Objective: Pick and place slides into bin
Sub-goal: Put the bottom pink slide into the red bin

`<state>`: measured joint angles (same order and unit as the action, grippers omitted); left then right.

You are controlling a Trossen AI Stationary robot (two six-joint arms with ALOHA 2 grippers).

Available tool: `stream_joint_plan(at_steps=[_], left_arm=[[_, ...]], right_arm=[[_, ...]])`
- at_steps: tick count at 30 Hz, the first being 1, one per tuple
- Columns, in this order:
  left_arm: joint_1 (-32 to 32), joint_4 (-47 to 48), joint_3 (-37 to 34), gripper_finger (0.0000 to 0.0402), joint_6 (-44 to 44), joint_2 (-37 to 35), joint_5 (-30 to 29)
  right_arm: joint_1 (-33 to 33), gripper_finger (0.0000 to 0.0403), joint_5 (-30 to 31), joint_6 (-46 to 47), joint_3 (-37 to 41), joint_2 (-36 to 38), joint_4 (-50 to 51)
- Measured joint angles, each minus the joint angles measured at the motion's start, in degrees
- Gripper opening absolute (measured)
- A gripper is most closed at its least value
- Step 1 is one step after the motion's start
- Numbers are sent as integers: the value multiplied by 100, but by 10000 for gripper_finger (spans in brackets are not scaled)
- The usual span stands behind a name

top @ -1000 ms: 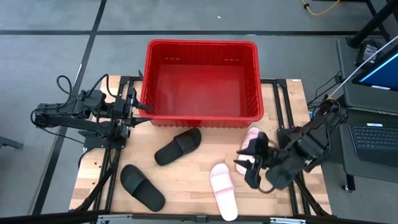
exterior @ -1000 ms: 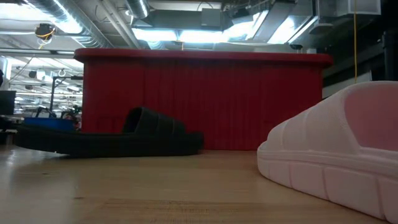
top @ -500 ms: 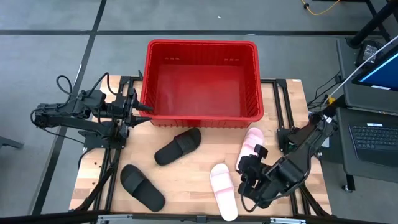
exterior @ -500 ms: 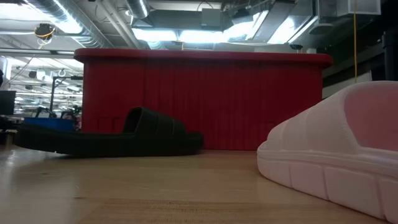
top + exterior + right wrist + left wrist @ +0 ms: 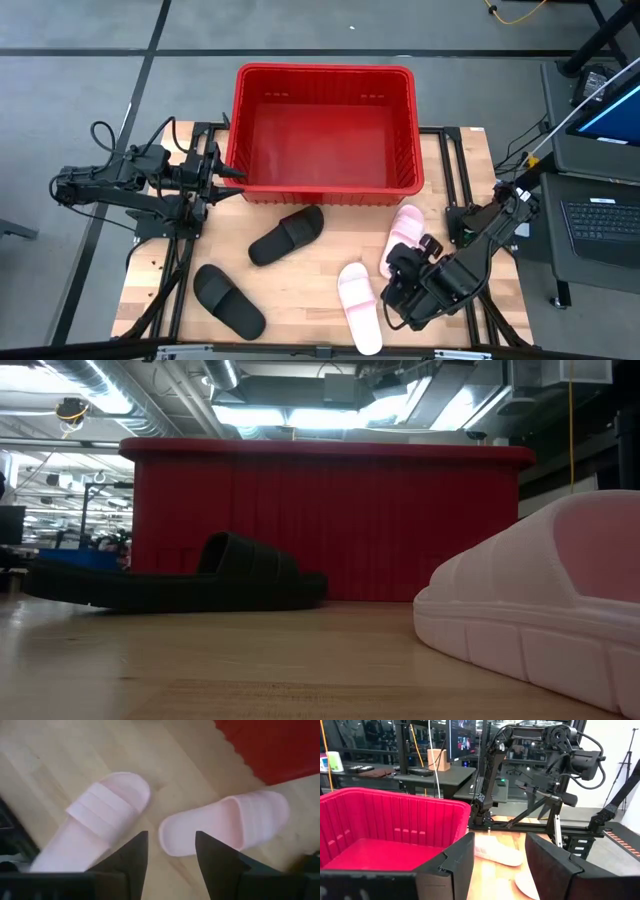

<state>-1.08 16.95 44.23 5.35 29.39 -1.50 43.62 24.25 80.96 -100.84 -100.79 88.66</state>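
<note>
Slides: two pink (image 5: 358, 307) (image 5: 404, 228), two black (image 5: 287, 235) (image 5: 229, 301), one bin (image 5: 326, 72).

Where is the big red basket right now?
In the high view, the red basket sits at the far middle of the table, empty. A black slide lies just in front of it, and the left gripper waits by its left corner.

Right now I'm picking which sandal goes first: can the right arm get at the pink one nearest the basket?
Probably yes: the right gripper hangs open just above that pink sandal, nothing between.
</note>
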Motion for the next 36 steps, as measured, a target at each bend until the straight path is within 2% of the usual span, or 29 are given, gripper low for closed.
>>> stream_joint_plan(at_steps=[7, 11, 18, 24, 29, 36], left_arm=[[0, 2, 0, 169, -11, 2, 0], [1, 2, -2, 169, -337, 2, -2], [0, -24, -2, 168, -454, 5, 0], [-209, -429, -2, 168, -265, 395, 423], [-437, -426, -5, 168, -483, 901, 266], [-474, -554, -7, 168, -215, 1061, 233]], right_arm=[[-94, 165, 5, -196, 252, 20, 134], [-108, 165, 0, 3, 637, 24, 134], [-110, 165, -33, -4, 940, 23, -210], [-112, 165, -34, 1, 876, 28, -219], [-114, 165, -35, 1, 876, 28, -225], [-114, 165, -35, -3, 876, 28, -278]])
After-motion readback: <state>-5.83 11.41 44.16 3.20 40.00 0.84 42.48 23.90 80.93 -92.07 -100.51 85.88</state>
